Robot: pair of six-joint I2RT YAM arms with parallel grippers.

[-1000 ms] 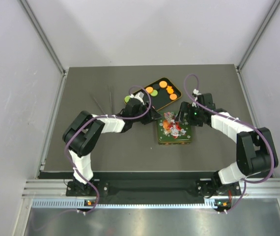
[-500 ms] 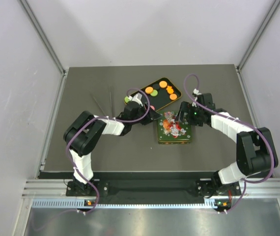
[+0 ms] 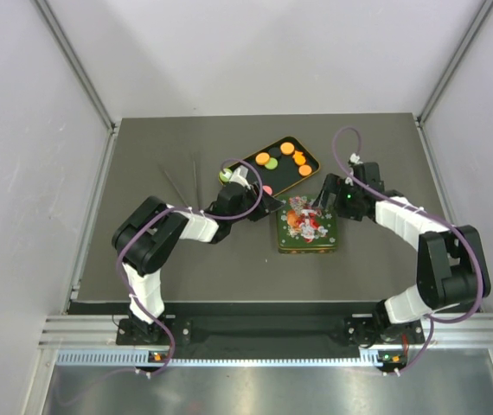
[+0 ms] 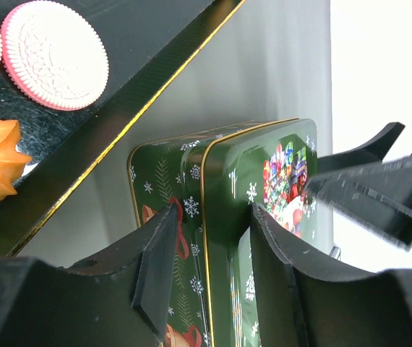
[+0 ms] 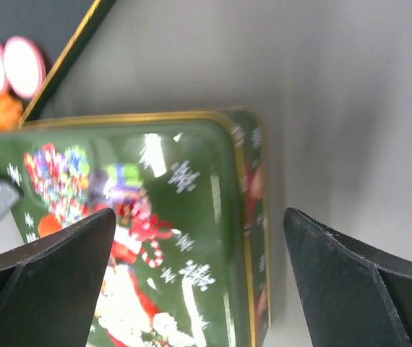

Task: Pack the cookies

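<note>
**Several cookies [image 3: 287, 148] outside a shut tin [image 3: 307, 229]**

Overhead: cookies lie in the tray [image 3: 285, 175] just beside the tin. Left wrist: closed jaws grip the tin's rim. Right wrist: jaws gape. Cookies look light and brittle, so pinch their edges gently.

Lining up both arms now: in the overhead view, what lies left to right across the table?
thin sticks → left gripper → green tin. The tray and right gripper overlap the tin's span, so they are left unplaced.
</note>
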